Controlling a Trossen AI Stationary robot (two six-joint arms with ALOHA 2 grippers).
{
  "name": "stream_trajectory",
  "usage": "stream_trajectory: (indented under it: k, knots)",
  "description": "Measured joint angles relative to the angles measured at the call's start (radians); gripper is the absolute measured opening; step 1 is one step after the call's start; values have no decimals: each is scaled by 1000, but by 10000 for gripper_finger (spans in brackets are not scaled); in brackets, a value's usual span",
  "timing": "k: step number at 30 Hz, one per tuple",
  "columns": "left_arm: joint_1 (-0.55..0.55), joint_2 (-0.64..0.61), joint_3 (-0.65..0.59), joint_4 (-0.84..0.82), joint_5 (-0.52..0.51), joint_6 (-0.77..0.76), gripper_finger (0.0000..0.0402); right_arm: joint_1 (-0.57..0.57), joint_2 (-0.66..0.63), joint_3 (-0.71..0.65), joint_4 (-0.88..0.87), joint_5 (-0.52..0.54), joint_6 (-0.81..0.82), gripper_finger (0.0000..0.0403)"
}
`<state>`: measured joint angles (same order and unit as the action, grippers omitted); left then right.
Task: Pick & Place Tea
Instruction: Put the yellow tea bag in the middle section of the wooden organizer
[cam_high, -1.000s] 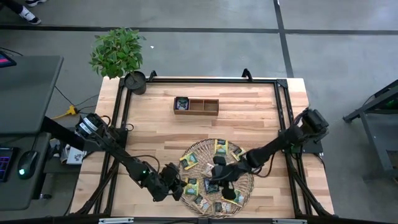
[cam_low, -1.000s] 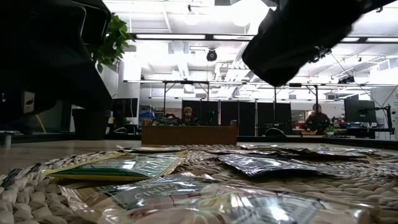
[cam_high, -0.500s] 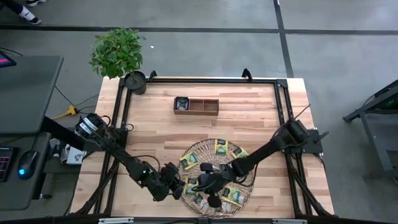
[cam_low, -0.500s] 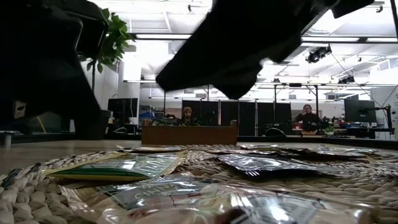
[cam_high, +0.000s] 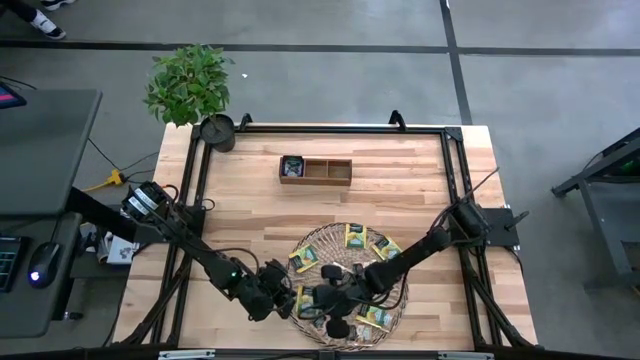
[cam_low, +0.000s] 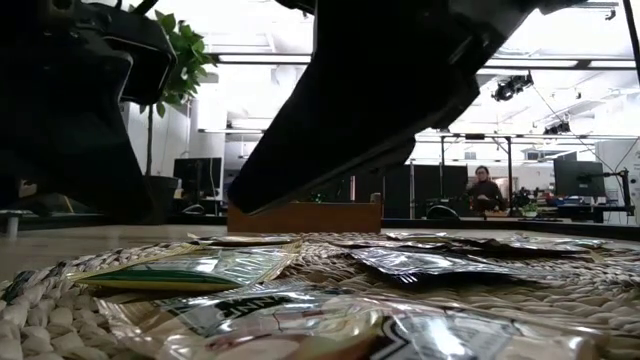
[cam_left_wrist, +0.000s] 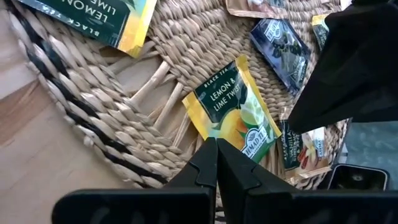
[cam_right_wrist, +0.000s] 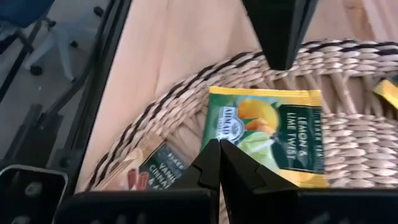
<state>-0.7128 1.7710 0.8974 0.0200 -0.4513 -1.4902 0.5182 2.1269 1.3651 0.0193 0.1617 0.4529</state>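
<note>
Down at the near edge of the table (cam_high: 400, 190), both pincers work over the round woven tray (cam_high: 318, 238), where the tea sachets (cam_high: 356, 236) lie scattered flat, some overlapping. The right pincer (cam_high: 322, 303) reaches in from the right and sits low over the tray's near left part; in its own wrist view its two dark fingers (cam_right_wrist: 219, 163) are pressed together, tips meeting with nothing between them, just above the edge of a yellow-and-green lemon and lime sachet (cam_right_wrist: 267, 134) that lies flat on the weave. A darker vanilla sachet (cam_right_wrist: 158, 171) lies beside it near the tray rim (cam_right_wrist: 155, 112). The left pincer (cam_high: 284, 302) comes in from the left and hangs at the tray's left rim, close beside the right one. Its fingers (cam_left_wrist: 217, 165) are likewise closed tip to tip and hold nothing; they point at the corner of the lemon and lime sachet (cam_left_wrist: 233, 109), with a dark blue sachet (cam_left_wrist: 283, 46) farther off and the right arm's dark body (cam_left_wrist: 354, 74) over the tray beyond. From table height the sachets (cam_low: 200, 268) lie on the weave under the two dark arms. Farther back on the table stands a small wooden divided box (cam_high: 315, 170) with something dark in its left compartment, and a potted plant (cam_high: 190, 85) stands at the far left corner
</note>
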Motion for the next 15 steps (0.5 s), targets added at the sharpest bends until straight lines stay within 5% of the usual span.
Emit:
stream_trajectory:
  k: [15]
  knots:
    - [0, 0, 0, -1, -30, 1, 0, 16, 4, -5, 0, 8, 71, 0]
